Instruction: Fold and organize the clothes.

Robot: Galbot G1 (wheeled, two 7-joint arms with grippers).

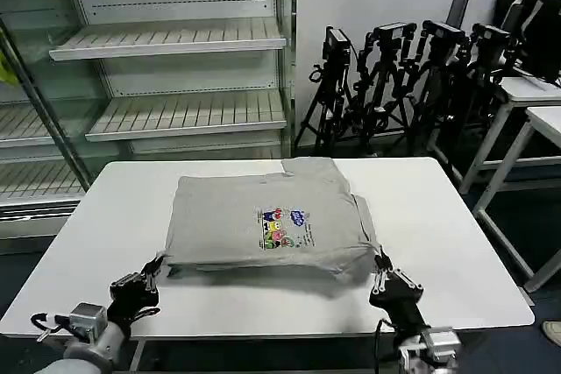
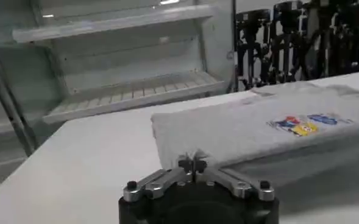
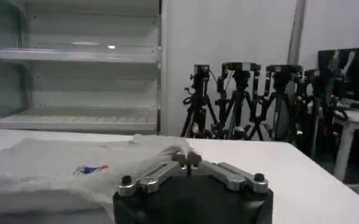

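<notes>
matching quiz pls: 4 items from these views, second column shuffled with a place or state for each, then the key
1. T-shirt
2. left hand
3. right hand
4. tripods

a. fingers shut at the shirt's near right corner
b. standing on the floor beyond the table
c. near edge held up off the white table, print up
d. fingers shut at the shirt's near left corner

Pairs: 1-c, 2-d, 3-a, 4-b
</notes>
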